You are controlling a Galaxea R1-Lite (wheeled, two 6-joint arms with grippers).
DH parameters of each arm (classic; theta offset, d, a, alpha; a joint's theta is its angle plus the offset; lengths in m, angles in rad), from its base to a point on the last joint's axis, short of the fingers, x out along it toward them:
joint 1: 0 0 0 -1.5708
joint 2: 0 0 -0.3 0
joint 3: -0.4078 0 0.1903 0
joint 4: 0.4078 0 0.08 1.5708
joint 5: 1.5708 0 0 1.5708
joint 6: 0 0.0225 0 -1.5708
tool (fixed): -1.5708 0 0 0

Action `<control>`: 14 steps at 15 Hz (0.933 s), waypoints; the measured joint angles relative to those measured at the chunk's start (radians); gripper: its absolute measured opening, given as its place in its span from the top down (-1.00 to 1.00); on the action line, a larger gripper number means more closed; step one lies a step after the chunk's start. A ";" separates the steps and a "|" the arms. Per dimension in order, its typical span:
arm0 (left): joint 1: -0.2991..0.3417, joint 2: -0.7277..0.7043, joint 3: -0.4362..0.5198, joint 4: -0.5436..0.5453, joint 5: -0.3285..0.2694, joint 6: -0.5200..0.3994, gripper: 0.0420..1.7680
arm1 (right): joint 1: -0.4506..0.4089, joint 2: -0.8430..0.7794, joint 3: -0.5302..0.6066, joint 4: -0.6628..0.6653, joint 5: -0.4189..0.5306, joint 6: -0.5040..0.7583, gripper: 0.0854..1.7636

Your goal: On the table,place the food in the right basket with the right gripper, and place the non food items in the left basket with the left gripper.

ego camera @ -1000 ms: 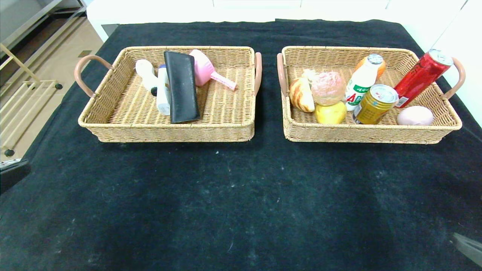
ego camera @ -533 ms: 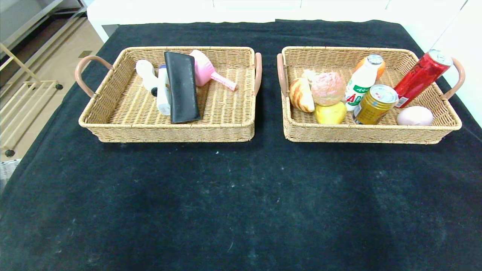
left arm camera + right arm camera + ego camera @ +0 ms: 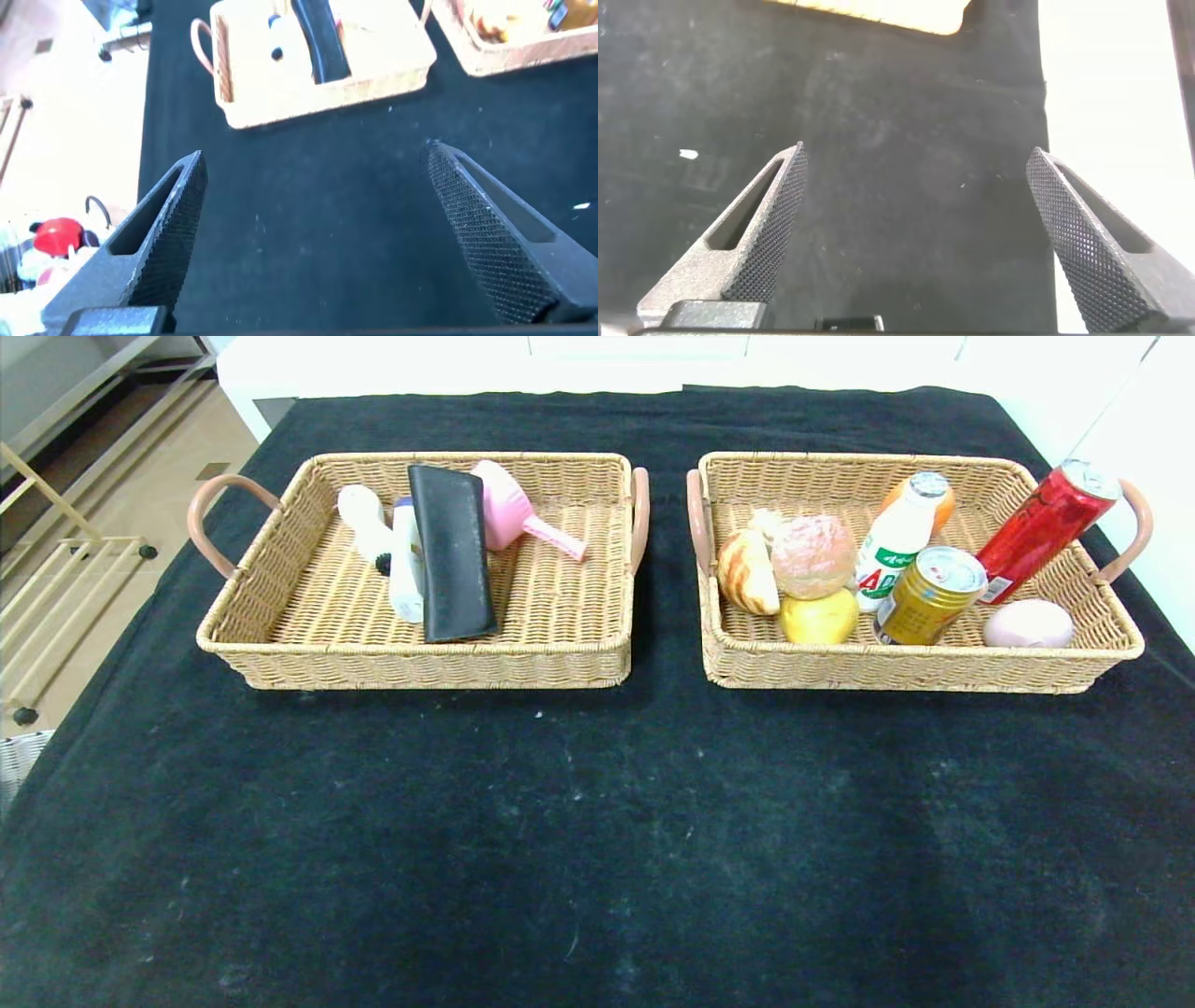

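Observation:
The left basket (image 3: 280,653) holds a black case (image 3: 452,553), white bottles (image 3: 405,560) and a pink brush (image 3: 509,513). The right basket (image 3: 896,667) holds bread (image 3: 812,555), a yellow fruit (image 3: 819,616), a milk bottle (image 3: 894,555), a gold can (image 3: 929,595), a red can (image 3: 1041,532) and a pink egg (image 3: 1027,623). Both arms are out of the head view. My left gripper (image 3: 313,238) is open and empty above the black cloth near the table's left front, the left basket (image 3: 280,103) ahead of it. My right gripper (image 3: 915,238) is open and empty near the table's right edge.
The black cloth (image 3: 597,821) covers the table in front of the baskets with nothing loose on it. A metal rack (image 3: 56,579) stands on the floor to the left. A white surface lies beyond the table's right edge (image 3: 1120,112).
Both arms have drawn back out of the head view: the left one left the left edge, the right one the lower right corner. The baskets' contents have not moved.

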 joint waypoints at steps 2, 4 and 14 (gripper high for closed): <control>-0.001 -0.012 -0.014 0.024 0.000 0.000 -0.94 | -0.017 -0.005 -0.013 0.002 -0.002 0.000 -0.94; -0.010 -0.023 -0.019 0.032 0.006 -0.001 -0.94 | -0.050 -0.007 -0.017 0.001 0.005 -0.003 -0.94; -0.082 -0.172 0.141 0.080 0.000 -0.004 -0.94 | -0.142 -0.147 0.148 -0.004 0.067 -0.030 -0.94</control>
